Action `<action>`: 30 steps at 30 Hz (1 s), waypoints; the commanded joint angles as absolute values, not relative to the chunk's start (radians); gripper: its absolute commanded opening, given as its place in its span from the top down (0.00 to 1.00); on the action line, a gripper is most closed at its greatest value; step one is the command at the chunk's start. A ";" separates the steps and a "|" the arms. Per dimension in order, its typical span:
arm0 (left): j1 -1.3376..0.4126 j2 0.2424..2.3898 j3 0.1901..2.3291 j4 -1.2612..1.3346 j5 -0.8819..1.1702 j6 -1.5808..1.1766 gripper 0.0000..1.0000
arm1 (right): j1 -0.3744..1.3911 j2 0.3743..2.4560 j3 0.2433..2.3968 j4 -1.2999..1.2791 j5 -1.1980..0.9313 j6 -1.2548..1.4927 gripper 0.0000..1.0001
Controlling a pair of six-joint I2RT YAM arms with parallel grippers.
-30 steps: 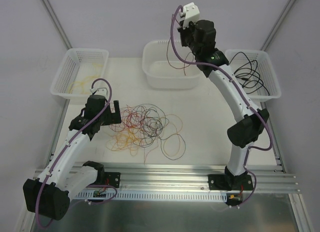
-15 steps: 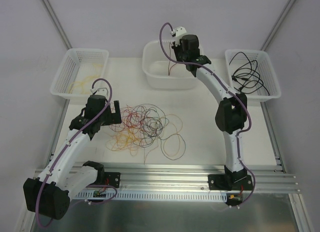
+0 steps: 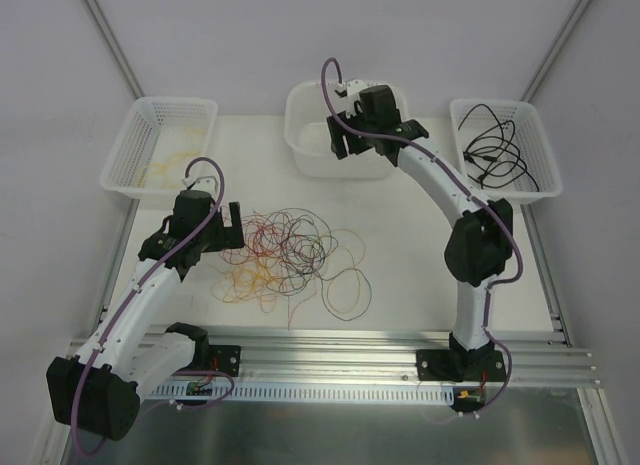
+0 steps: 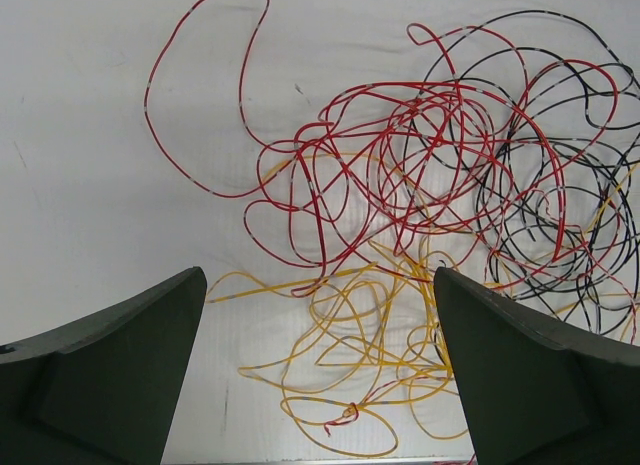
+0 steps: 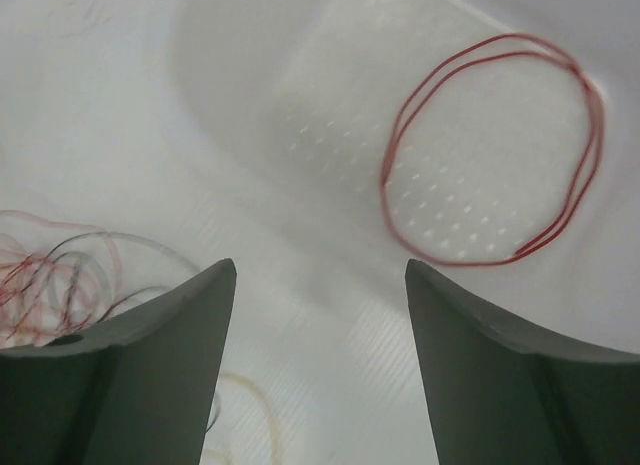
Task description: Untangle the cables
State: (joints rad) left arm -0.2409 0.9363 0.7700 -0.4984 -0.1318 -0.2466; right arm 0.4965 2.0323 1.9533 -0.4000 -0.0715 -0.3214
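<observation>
On the white table [image 3: 420, 235], the cables [image 3: 295, 255] (red, yellow, black) are lying in one loose tangle. They are light, floppy and likely to snag, and an outlying red loop [image 4: 160, 75] is offering the cleanest hold. The left gripper [image 4: 318, 275] is hovering wide-jawed above. Over the middle tub [image 3: 300, 135], the right gripper [image 5: 320, 265] is hanging with jaws apart and empty above one coiled red cable [image 5: 490, 145].

White table [image 3: 400, 235]; pale lilac walls [image 3: 220, 35]; aluminium front rail [image 3: 330, 347].

Right end effector [image 5: 320, 267] has opened; red cable [image 5: 384, 180] seemingly dropped into tub [image 3: 318, 163].
</observation>
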 commanded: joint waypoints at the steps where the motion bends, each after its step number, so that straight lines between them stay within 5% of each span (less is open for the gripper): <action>1: -0.238 0.933 0.770 -0.488 -0.089 -0.249 0.01 | 0.572 1.818 1.846 -0.472 -0.179 -0.206 0.26; 8: -0.238 0.957 0.769 -0.488 -0.029 -0.253 0.01 | 0.713 1.789 1.528 -0.437 -0.190 -0.052 0.22; 23: -0.238 0.969 0.772 -0.488 -0.008 -0.253 0.01 | 0.876 2.025 1.451 -0.299 0.075 -0.014 0.31; 24: -0.238 0.969 0.773 -0.488 -0.006 -0.253 0.01 | 0.876 2.034 1.448 -0.302 0.093 -0.018 0.34; 27: -0.236 0.979 0.773 -0.488 -0.002 -0.252 0.01 | 0.877 2.019 1.434 -0.321 0.152 -0.032 0.64; 28: -0.238 0.980 0.773 -0.488 0.023 -0.250 0.01 | 0.876 2.000 1.427 -0.331 0.167 -0.034 0.84; 30: -0.238 0.989 0.775 -0.486 0.044 -0.247 0.01 | 0.873 1.955 1.396 -0.334 0.182 -0.037 0.99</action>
State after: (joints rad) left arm -0.2409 0.9791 0.7700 -0.4984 -0.0059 -0.2470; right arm 0.8795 2.0331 1.4254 -0.3256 0.1062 -0.0360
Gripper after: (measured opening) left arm 0.992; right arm 0.055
